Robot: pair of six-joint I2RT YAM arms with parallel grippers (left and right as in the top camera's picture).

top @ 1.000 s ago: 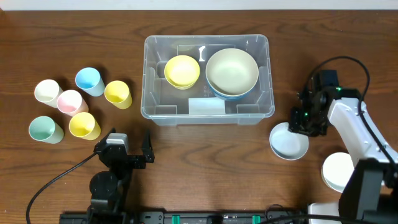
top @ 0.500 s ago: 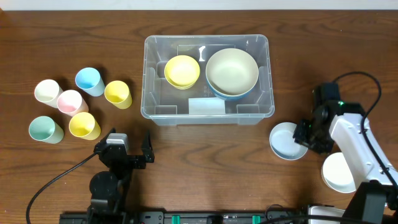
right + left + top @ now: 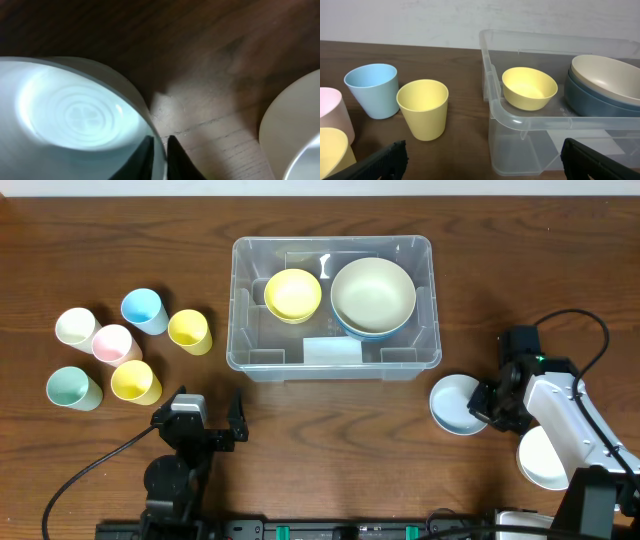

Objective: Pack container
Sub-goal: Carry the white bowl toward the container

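The clear plastic container (image 3: 432,300) stands at the table's middle back and holds a yellow bowl (image 3: 293,294) and a cream bowl (image 3: 373,294) stacked on a blue one. In the left wrist view the container (image 3: 530,122) is at the right. My right gripper (image 3: 484,406) is shut on the rim of a pale blue bowl (image 3: 456,406) to the container's lower right; the wrist view shows both fingers (image 3: 159,152) pinching the bowl's rim (image 3: 75,110). My left gripper (image 3: 205,430) is open and empty near the front edge.
Several cups stand at the left: white (image 3: 76,327), pink (image 3: 112,344), blue (image 3: 142,309), yellow (image 3: 189,331), yellow (image 3: 135,382), green (image 3: 72,389). A white bowl (image 3: 543,456) sits at the front right, beside my right arm.
My right gripper moved toward the front and closed on the pale blue bowl's right rim; the bowl shifted slightly left. The left arm has not moved.
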